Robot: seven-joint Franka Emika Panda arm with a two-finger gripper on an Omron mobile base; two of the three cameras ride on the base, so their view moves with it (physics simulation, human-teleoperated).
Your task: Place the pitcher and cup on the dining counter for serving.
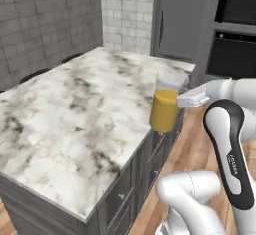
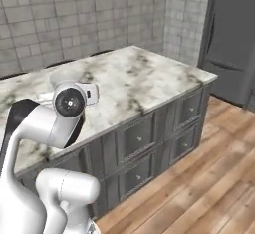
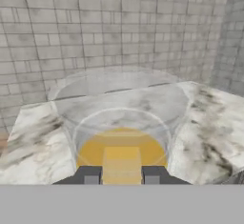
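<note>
End effector [image 3: 121, 174]: two small dark square tips clamped on the handle of the pitcher [image 1: 165, 102], gripping it. Pitcher = tall clear smooth cylinder, clear handle, orange liquid in the lower part, upper part glassy & see-through, rim round. It sits at the near right edge of the surface [image 1: 75, 119], above the drawer fronts; can't tell if its base touches the top. White arm link [image 1: 227, 144] w/ dark band stands right of the pitcher. In right base view the white wrist [image 2: 69, 101] blocks most of the pitcher. Surface past the pitcher: white-grey veined marble slab, glossy, dark grey drawer base [image 2: 149, 143] under it. Beyond pitcher: grey tiled wall [image 3: 119, 27]. Right of it, wood-plank floor [image 2: 199, 188], further off dark ovens [image 1: 235, 34].
</note>
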